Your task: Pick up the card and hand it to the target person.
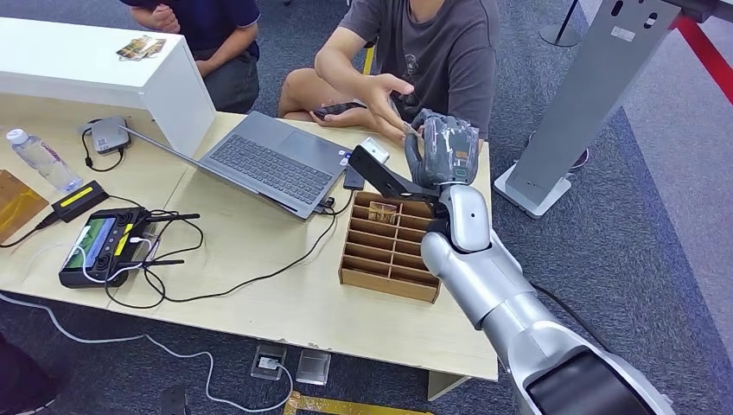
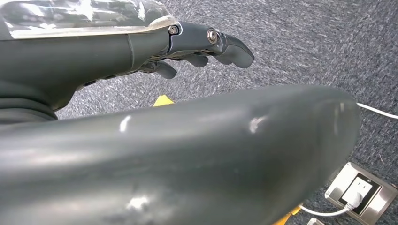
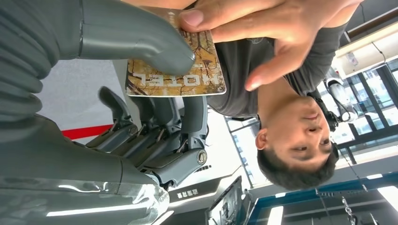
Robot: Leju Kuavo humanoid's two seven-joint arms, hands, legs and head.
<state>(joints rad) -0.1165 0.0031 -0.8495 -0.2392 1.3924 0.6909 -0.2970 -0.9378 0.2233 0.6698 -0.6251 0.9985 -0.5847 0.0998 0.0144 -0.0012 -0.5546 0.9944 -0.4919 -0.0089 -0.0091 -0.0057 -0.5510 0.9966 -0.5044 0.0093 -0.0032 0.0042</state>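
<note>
The card [image 3: 187,70] is brown with a tree pattern and the word HOTEL. My right hand [image 3: 141,51] pinches it between thumb and fingers. The seated person in the grey shirt [image 1: 432,43] has reached out, and their hand [image 3: 263,28] grips the card's other end with fingertips. In the head view my right hand [image 1: 445,147] is raised above the table's far right edge, right by the person's outstretched hand [image 1: 380,99]. My left hand [image 2: 206,44] hangs over the carpet with its fingers loosely extended, holding nothing.
A wooden divided box [image 1: 389,246] stands below my right arm, with another card [image 1: 383,212] in a back compartment. A laptop [image 1: 268,160], a controller with cables [image 1: 104,246] and a bottle [image 1: 39,160] lie to the left. A second person [image 1: 216,35] sits at the back left.
</note>
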